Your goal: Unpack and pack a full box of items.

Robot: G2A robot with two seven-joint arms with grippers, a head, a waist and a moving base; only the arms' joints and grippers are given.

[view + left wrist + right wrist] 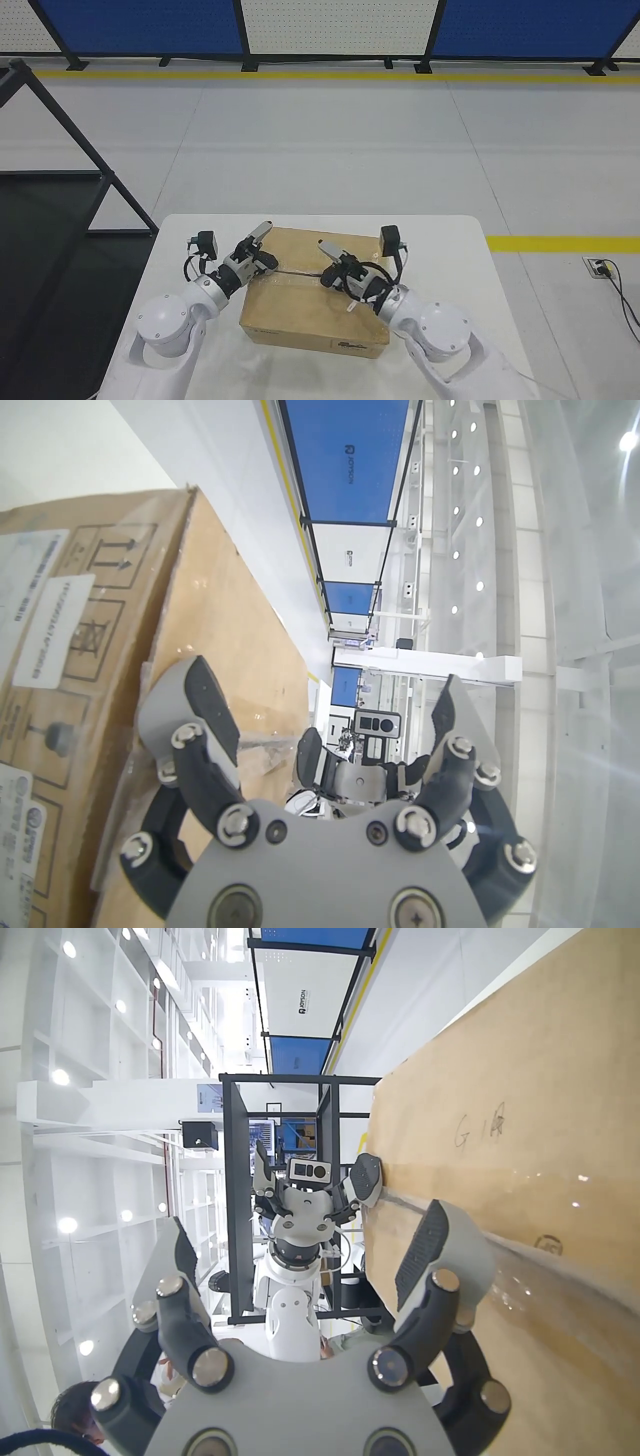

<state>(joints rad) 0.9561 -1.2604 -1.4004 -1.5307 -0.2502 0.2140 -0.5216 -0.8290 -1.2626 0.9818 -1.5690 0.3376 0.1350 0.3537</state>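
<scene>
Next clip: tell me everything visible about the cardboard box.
The cardboard box is brown, lying flat on the white table. Its flaps are shut, the centre seam under clear tape. One side bears white labels and handling symbols; the top a handwritten mark. The open left gripper and right gripper each lay one finger on the top at the seam.

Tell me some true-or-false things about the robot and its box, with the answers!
1. The cardboard box sits on the white table. True.
2. The box's top flaps stand open. False: they lie shut, with clear tape along the seam.
3. The left gripper and the right gripper are both open. True.
4. The left gripper holds a toy. False: it holds nothing.
</scene>
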